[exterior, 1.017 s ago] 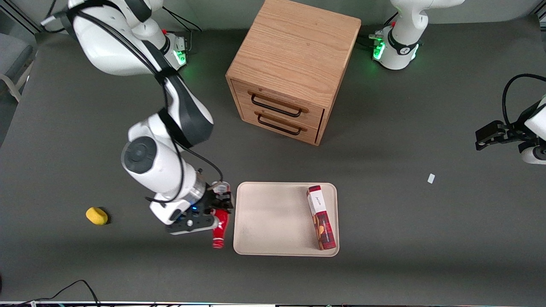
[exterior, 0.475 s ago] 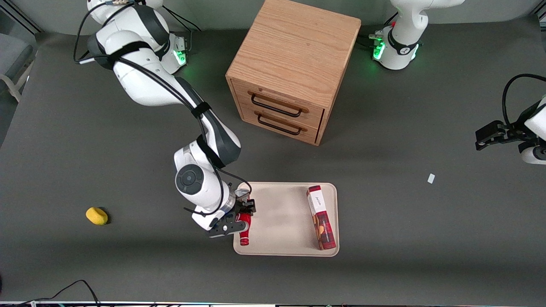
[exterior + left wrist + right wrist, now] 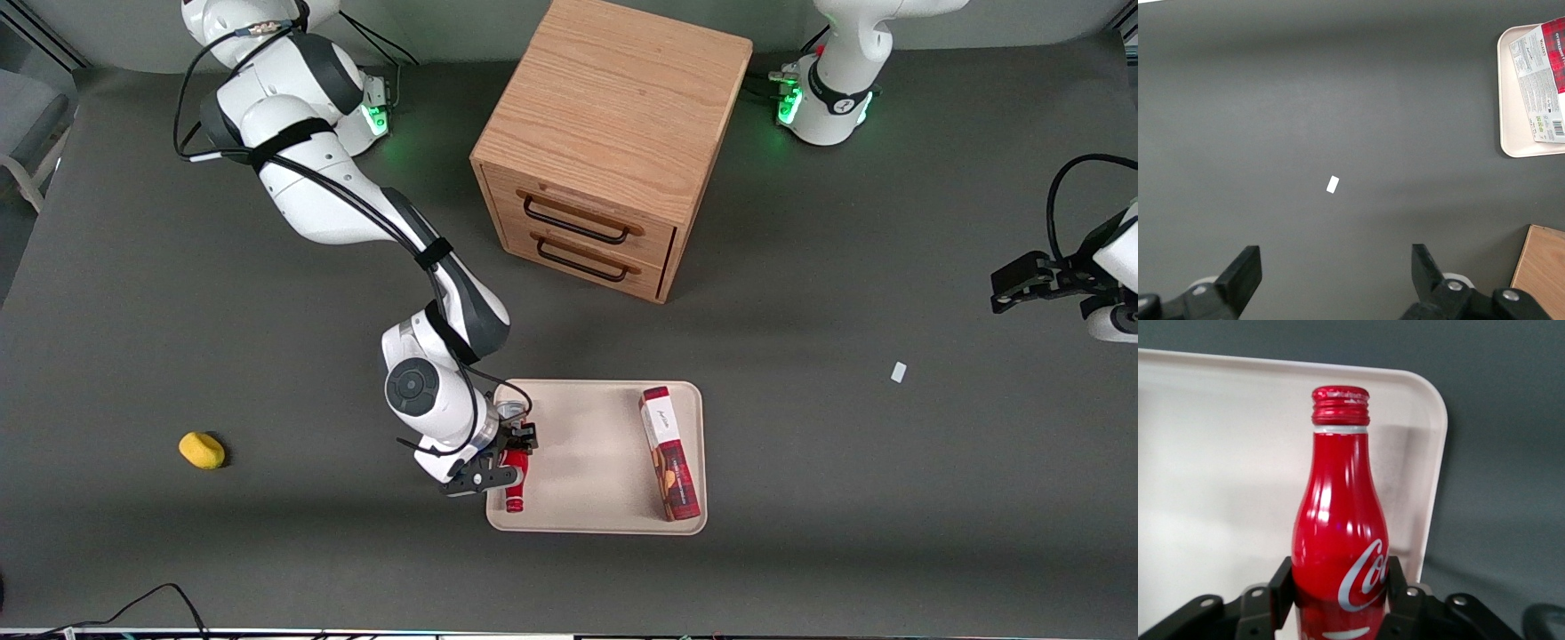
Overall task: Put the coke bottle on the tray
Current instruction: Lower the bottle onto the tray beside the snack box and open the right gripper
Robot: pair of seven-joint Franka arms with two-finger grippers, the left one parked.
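Over the tray's (image 3: 613,524) edge nearest the working arm, the gripper (image 3: 508,464) is clasping the coke bottle (image 3: 1340,533) lying level, which risks rolling off the low rim once freed.

Soft, even overhead light; the dark table (image 3: 178,293) shows no glare. The drawer cabinet (image 3: 613,133) casts a faint, diffuse shadow toward the front camera. Bright highlights streak the coke bottle (image 3: 1340,520) held in the gripper (image 3: 1338,587); focus there is slightly soft
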